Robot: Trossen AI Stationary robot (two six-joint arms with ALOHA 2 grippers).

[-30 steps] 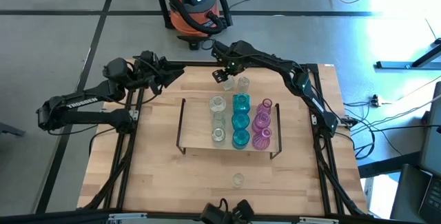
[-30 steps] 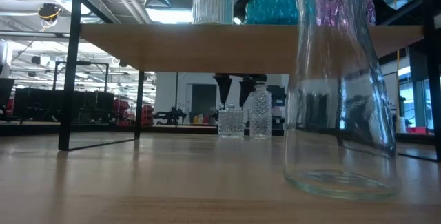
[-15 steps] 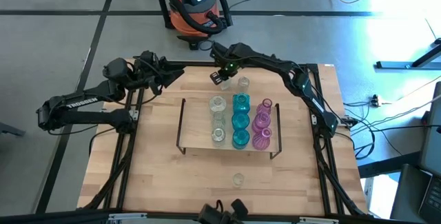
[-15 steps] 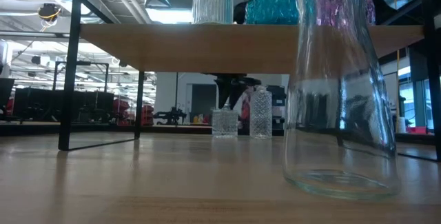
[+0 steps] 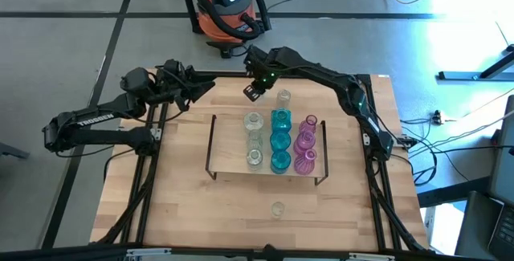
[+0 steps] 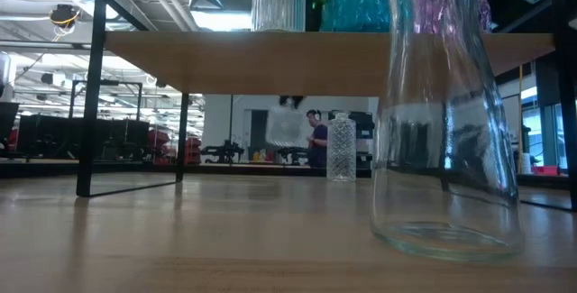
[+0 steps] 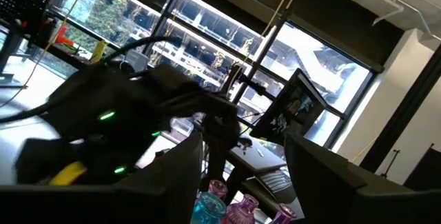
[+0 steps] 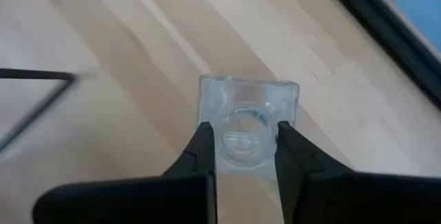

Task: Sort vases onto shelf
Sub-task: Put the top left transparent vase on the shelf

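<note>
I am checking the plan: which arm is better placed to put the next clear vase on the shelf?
Right. Its pincer is shut on a square clear vase, lifted just behind the shelf. The left pincer waits open at the table's far left corner, holding nothing.

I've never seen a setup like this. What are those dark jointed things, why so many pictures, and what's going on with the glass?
Those are two robot arms at a wooden table, each ending in a two-finger gripper. One picture looks straight down, one looks level across the tabletop, and one comes from a camera on each wrist.

On the table stands a low light-wood shelf on a dark wire frame, carrying rows of clear, teal-blue and pink glass vases. A clear bottle-shaped vase stands behind the shelf, and another clear vase stands in front.

The right gripper is shut on a small squarish clear glass vase, held above the table behind the shelf. The left gripper waits open at the far left corner, holding nothing.
</note>
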